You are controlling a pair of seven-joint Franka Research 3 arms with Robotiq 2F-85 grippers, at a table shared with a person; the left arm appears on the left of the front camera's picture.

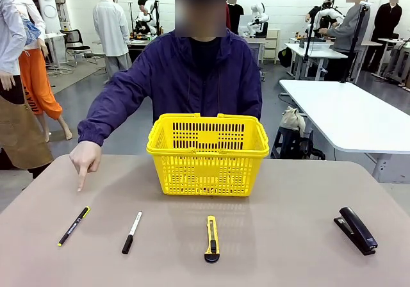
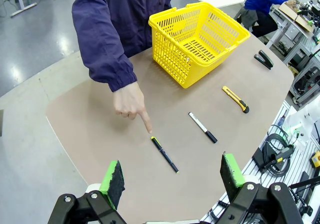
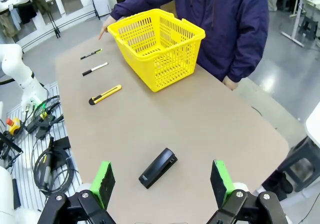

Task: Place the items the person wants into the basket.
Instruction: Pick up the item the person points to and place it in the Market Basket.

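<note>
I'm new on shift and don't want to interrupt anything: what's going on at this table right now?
The person across the table is pointing with one hand at the black pen with yellow markings. It lies in a row with a white marker, a yellow utility knife and a black stapler, all in front of the yellow basket. The left gripper and right gripper hang above the table, fingers open, holding nothing.
</note>
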